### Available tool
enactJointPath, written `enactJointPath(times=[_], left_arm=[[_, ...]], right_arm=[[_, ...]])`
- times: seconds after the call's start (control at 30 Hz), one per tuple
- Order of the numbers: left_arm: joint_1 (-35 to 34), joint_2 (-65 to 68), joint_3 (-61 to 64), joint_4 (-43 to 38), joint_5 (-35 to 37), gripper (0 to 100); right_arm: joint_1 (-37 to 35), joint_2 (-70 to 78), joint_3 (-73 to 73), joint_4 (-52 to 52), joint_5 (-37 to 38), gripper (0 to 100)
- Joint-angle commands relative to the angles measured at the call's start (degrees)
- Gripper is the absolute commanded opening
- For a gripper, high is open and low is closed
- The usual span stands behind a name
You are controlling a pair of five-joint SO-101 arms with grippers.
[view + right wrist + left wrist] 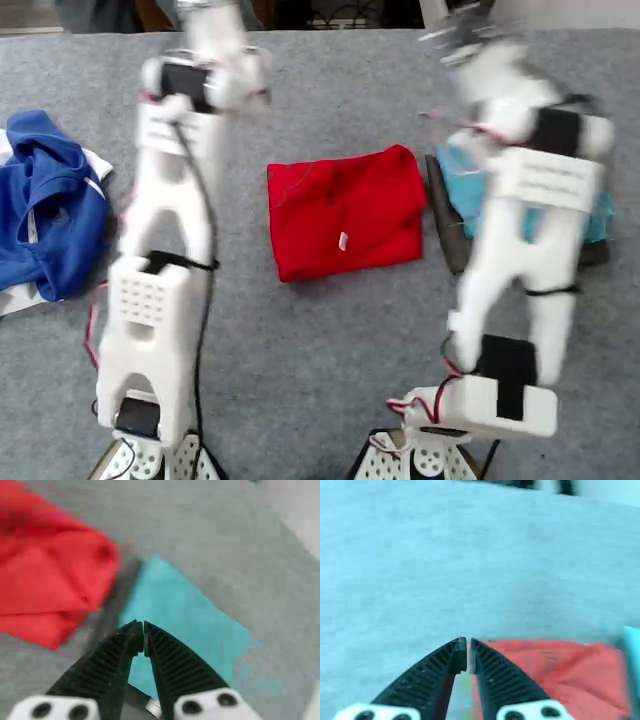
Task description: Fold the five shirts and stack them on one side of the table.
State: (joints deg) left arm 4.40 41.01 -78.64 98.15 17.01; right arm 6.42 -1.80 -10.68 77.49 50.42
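Observation:
A folded red shirt (pixel 345 212) lies in the middle of the grey table, with a small white tag on it. To its right a folded teal shirt (pixel 462 190) rests on a dark one, partly hidden under the right arm. A crumpled blue shirt (pixel 45 205) lies over a white one at the left edge. My left gripper (pixel 468 647) is shut and empty, held above bare table beside the red shirt (pixel 555 672). My right gripper (pixel 140 631) is shut and empty, above the teal shirt (pixel 185 630) and close to the red shirt (pixel 47 580).
A white shirt (pixel 15 298) peeks out beneath the blue one at the left edge. The dark shirt (pixel 445 225) under the teal one shows as a narrow strip. Bare grey table lies in front of the red shirt, between the two arm bases.

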Motion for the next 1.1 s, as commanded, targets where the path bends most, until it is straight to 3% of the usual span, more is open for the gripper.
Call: enactJointPath(times=[0.0,0.1,0.2,0.37,0.5,0.73,0.83,1.07], left_arm=[[-5.9,-1.0,3.4,2.8,-2.5,3],[-6.6,-1.6,13.1,2.9,-2.3,3],[-5.4,-8.1,24.9,2.9,-2.0,3],[-5.3,-23.0,46.7,-2.0,-3.8,3],[-6.2,-34.1,70.5,-16.8,-8.1,3],[-3.8,-41.8,110.1,-52.2,-7.1,3],[-2.9,-42.2,117.4,-61.3,-7.3,3],[-3.2,-43.3,118.5,-62.1,-7.3,3]], right_arm=[[-9.9,-0.5,8.7,-4.4,0.1,1.5],[-14.7,4.4,16.3,-11.9,-1.1,1.5],[-16.3,10.2,16.5,-15.6,-8.0,1.5],[-16.4,20.0,7.8,-12.7,-16.4,1.5],[-17.2,26.0,-1.5,-6.8,-21.1,1.5],[-18.7,35.0,-11.6,-1.8,-21.5,1.5],[-17.9,37.2,-13.1,1.0,-21.3,1.5],[-13.3,37.1,-14.0,9.5,-21.2,1.5]])
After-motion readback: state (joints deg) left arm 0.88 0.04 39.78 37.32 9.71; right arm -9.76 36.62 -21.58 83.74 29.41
